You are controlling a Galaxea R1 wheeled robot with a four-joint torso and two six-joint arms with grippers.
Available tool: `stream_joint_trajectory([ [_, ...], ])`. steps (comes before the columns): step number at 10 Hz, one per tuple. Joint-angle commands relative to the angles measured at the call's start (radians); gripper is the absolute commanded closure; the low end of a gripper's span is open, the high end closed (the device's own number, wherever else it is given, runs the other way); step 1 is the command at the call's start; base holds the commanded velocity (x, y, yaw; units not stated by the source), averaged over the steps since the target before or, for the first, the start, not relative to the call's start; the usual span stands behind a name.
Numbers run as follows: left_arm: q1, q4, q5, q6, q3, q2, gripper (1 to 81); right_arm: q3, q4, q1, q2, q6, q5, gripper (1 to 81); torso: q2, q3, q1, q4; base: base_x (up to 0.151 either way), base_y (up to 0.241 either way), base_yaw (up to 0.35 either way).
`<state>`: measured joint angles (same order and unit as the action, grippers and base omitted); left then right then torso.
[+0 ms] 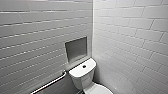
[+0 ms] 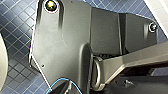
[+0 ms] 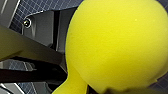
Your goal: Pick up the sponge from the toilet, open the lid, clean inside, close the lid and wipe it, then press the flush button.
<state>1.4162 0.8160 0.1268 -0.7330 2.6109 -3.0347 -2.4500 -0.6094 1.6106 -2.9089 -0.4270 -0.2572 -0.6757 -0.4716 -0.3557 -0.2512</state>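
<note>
A bathroom corner seen from high up. At lower left, a metal grab bar [image 1: 50, 83] slants along a wall of pale glossy tiles [image 1: 30, 37], with a grey recessed niche [image 1: 76, 48] further right. At lower centre stands the toilet [image 1: 82, 75], its round flush button [image 1: 84, 66] on the flat tank top. The lid [image 1: 98, 89] just shows at the bottom edge and seems to be down. The toilet's long axis runs toward the lower right. In the right wrist view the sponge [image 3: 115, 45], bright yellow-green and rounded, looms close above dark grid-tiled floor [image 3: 32, 10]. It is judged clasped in the right gripper [image 3: 110, 87], so the right arm is the one to bring it to the toilet. The left gripper's state cannot be told. The room looks tight, the side wall close.
</note>
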Motion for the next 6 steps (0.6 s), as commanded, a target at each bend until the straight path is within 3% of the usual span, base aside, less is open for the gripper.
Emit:
stream_joint_trajectory([
  [1,-0.032,0.006,0.057,0.018,0.003,-0.012,1.0,-0.015,0.02,-0.011,-0.006,-0.002,0.105,81.1,0.098,-0.002,0.063,0.0,0.0,0.0,0.0],
  [3,-0.033,0.005,0.059,0.018,0.003,-0.014,1.0,-0.033,0.02,-0.014,-0.018,-0.002,0.11,81.1,0.159,0.03,0.105,0.0,0.0,0.0,0.0],
  [4,-0.032,0.006,0.059,0.02,0.003,-0.015,1.0,-0.046,0.02,-0.016,-0.028,-0.003,0.11,81.1,0.189,0.109,0.123,0.0,0.0,0.0,0.0],
  [6,-0.032,0.005,0.059,0.02,0.005,-0.015,1.0,-0.066,0.022,-0.016,-0.04,-0.003,0.11,81.1,0.249,0.153,0.163,0.0,0.0,0.0,0.0],
])
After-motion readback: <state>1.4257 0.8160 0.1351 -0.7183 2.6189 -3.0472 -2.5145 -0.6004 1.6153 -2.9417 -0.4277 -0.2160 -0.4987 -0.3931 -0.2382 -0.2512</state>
